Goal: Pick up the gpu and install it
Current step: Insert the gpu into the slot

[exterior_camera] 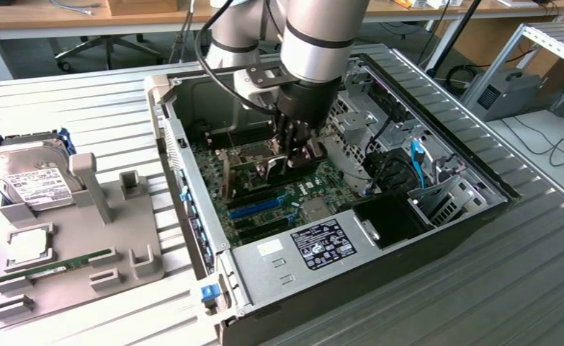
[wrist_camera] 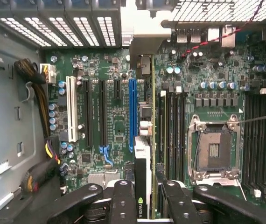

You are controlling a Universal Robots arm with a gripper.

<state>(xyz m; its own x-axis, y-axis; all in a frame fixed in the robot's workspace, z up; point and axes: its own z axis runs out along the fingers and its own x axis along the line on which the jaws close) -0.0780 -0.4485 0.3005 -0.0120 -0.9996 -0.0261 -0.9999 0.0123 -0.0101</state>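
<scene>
The gripper (wrist_camera: 147,186) is clenched on the gpu (wrist_camera: 143,158), one finger on each side of the card, which it holds edge-on over the green motherboard (wrist_camera: 119,130), just beside the blue expansion slot (wrist_camera: 132,114) and between it and the memory slots (wrist_camera: 172,126). In the exterior view the gripper (exterior_camera: 296,160) stands inside the open computer case (exterior_camera: 262,256). On a grey tray (exterior_camera: 118,238) at that view's left lies a hard drive (exterior_camera: 32,176).
</scene>
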